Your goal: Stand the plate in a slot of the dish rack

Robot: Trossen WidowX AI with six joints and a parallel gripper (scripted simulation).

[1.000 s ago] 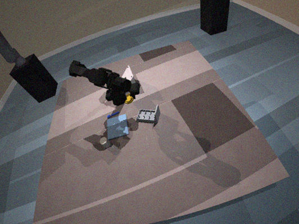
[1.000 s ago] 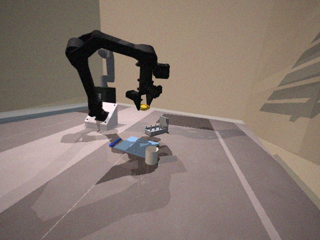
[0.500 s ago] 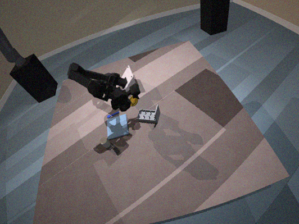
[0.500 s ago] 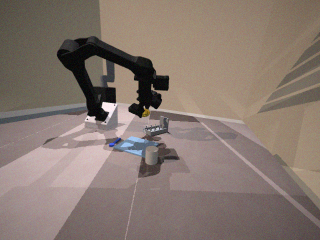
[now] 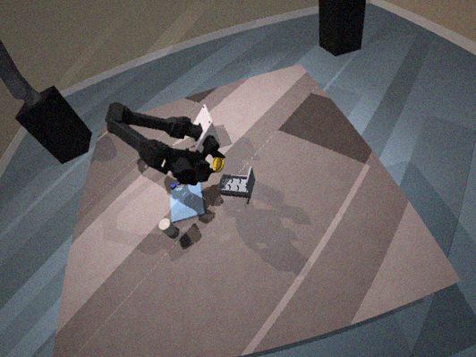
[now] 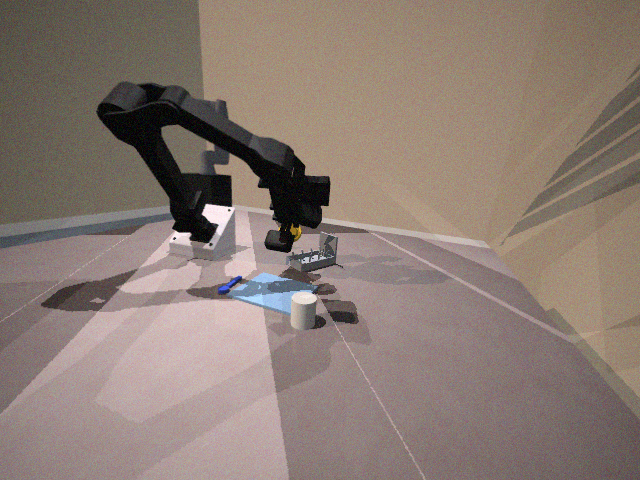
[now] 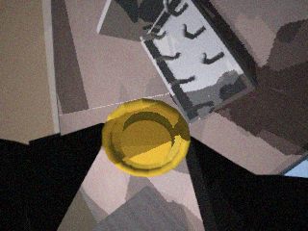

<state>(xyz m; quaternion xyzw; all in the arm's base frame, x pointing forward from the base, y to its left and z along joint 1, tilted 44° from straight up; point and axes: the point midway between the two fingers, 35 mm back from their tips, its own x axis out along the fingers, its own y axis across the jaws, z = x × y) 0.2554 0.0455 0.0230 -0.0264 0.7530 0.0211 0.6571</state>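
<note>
- Tabletop (image 5: 255,285) (image 6: 361,413): pinkish, streaked with shadow.
- Plate (image 5: 218,164) (image 6: 295,231) (image 7: 146,138): yellow, round, tilted, off the table, near the rack and outside its slots.
- Gripper (image 5: 216,161) (image 6: 289,235) (image 7: 146,135): black, fingers clamped on the plate.
- Rack (image 5: 237,193) (image 6: 312,264) (image 7: 204,72): grey, pegged, with one upright end panel.
- Board (image 5: 186,207) (image 6: 258,294) (image 7: 297,169): light blue, flat.
- Blue utensil (image 5: 174,185) (image 6: 229,285): just beside the board.
- Cylinder (image 5: 168,228) (image 6: 303,311): off-white, upright, near a board corner.
</note>
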